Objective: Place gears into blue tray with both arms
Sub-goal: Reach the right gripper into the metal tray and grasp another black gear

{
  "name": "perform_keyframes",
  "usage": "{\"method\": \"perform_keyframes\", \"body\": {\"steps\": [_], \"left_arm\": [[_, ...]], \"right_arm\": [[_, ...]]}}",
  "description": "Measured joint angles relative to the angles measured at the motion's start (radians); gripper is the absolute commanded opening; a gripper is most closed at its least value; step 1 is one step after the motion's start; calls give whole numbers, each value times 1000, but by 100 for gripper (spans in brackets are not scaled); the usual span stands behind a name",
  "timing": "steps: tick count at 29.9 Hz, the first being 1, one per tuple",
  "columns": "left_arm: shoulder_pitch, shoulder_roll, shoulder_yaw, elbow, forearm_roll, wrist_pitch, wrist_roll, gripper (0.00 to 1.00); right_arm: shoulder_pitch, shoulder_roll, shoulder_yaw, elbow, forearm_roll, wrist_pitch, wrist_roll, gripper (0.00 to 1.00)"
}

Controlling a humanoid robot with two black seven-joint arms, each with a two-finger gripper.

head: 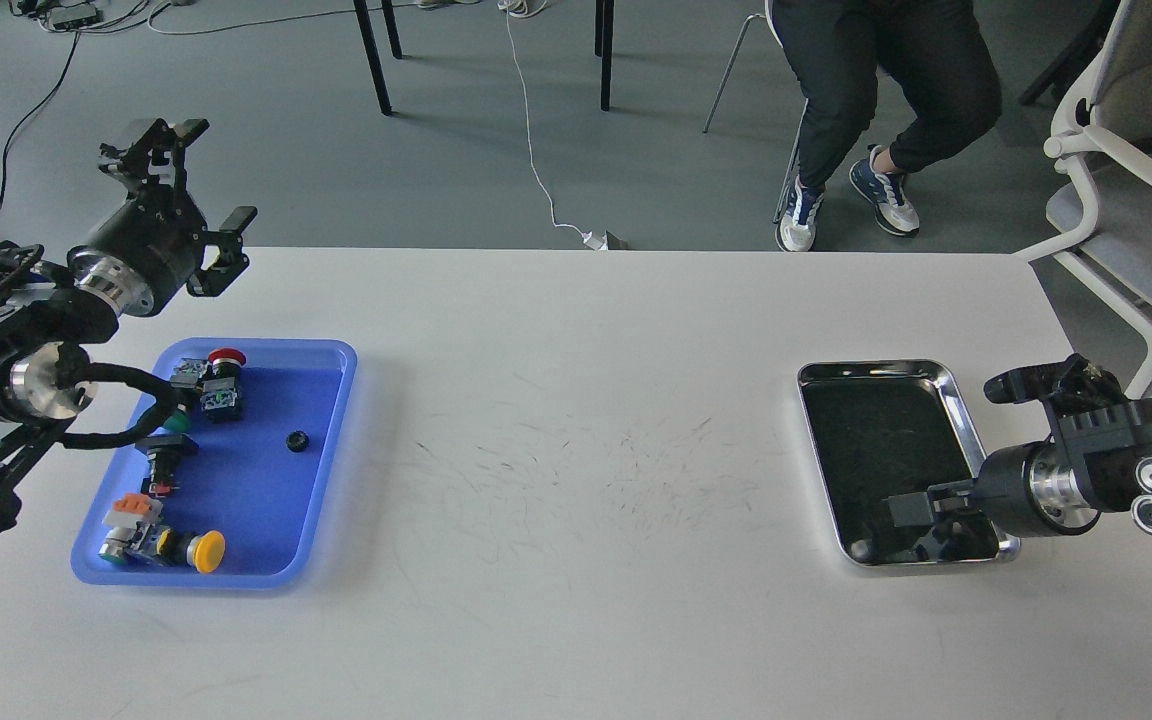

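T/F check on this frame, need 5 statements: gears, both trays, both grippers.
1. A black gear lies inside the blue tray. True.
2. The steel tray sits on the table's left side. False: it sits on the right; the blue tray is on the left.
3. The left gripper is open and raised above the table's far edge. True.
4. The right gripper is over the blue tray. False: it is low over the steel tray's near end.
5. The yellow-capped push-button lies in the steel tray. False: it lies in the blue tray's near end.
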Motion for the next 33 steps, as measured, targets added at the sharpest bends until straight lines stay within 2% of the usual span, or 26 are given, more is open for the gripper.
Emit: {"method": "perform_keyframes", "body": {"steps": [2,4,15,20,25,30,33], "left_arm": [[0,0,0,0,0,0,0,98],[0,0,0,0,0,0,0,98],[-2,3,2,0,0,0,0,98],[0,3,2,0,0,0,0,98],[0,3,2,0,0,0,0,98],[0,5,2,0,0,0,0,98],[0,5,2,0,0,1,0,98]], "right_arm": [[0,1,-1,-3,0,0,0,76],[0,3,-1,-4,0,0,0,64],[-2,15,-5,-32,1,2,3,44],[-2,19,-5,-43,2,2,2,23],[0,32,-4,-50,3,1,1,11],[14,37,-4,-46,8,3,1,3],[40,33,-3,-40,25,7,1,2]]}}
